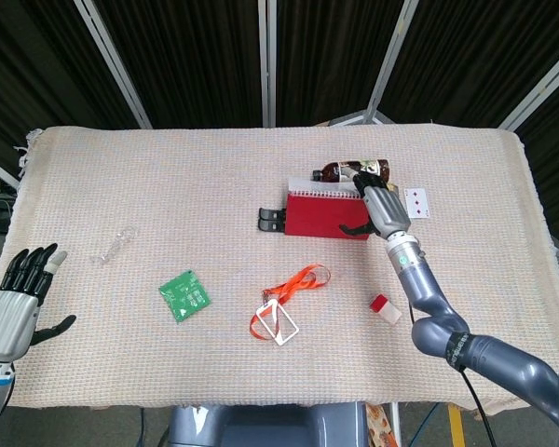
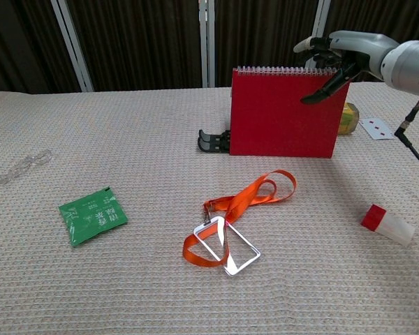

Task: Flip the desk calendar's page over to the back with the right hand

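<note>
1. At 1 o'clock on the tabletop: red calendar stands upright, spiral on top.
2. Right hand over the calendar's top right corner, fingers spread, thumb against the red face; grasping nothing visible.
3. Left hand at 8 o'clock, over the tabletop's left edge, released, fingers apart.
4. Bottle lies behind the calendar.
5. Lanyard at 6 o'clock of the calendar; green packet at 8.

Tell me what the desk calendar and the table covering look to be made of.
Desk calendar: likely matte red card covers, flat and stiff, standing unsupported, bound by a metal-looking spiral along the top edge under the right robot hand. Table covering: woven beige cloth, going by its regular waffle-like texture.
</note>
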`<state>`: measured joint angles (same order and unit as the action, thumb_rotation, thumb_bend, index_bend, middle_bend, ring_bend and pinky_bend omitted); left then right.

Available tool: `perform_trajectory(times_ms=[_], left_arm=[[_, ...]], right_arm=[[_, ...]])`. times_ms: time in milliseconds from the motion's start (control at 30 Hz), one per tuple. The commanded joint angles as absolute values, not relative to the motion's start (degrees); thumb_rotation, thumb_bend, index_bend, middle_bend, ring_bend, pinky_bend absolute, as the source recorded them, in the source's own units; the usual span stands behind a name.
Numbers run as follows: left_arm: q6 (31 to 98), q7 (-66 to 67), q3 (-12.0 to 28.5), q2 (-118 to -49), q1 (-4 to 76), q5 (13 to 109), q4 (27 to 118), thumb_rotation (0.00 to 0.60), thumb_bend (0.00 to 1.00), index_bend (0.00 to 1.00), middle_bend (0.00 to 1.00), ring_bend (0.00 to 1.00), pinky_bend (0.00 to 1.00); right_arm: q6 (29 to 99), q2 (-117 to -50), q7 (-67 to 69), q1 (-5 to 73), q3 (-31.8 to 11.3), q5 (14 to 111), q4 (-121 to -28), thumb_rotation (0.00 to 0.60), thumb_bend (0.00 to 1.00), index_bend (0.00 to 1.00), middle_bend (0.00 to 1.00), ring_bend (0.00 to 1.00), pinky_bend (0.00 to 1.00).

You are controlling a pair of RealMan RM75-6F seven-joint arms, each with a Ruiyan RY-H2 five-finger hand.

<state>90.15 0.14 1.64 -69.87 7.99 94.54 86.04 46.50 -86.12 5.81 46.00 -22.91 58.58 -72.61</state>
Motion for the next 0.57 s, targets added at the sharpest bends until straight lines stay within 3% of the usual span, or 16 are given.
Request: perform_trajectory(times_ms=[33,300,433,567], left_arm=[[90.1,-0.4,1.8,-69.7,7.9,94.1,85.9,0.600,0.07,0.00,0.00,0.00,0.00],[90.5,-0.4,1.6,-69.9,7.7,94.2,85.3,0.600,0.07,0.00,0.00,0.00,0.00],[90.7,1.2,1.0,-70.5,7.4,94.9,84.9,0.600,0.07,0.00,0.00,0.00,0.00],[91.0,2.7,0.3,-71.1,7.0,95.8,84.7,0.600,0.07,0.00,0.00,0.00,0.00]], right_arm=[[55.6,-84.0,8.7,43.1,-22.8,66.9,-77.7,0.600,0.13,0.06,0.08,0.01,0.00],[75.1,-75.9,-2.1,30.9,-12.1,82.6,-84.4,0.600,0.15,0.04,0.00,0.00,0.00],[85.5,-74.5,-7.6,21.5,-6.1,85.2,-83.7,0.600,0.15,0.00,0.00,0.00,0.00],[91.0,-74.8,-7.6,15.3,-2.9,85.8,-79.9,0.600,0.15,0.00,0.00,0.00,0.00]])
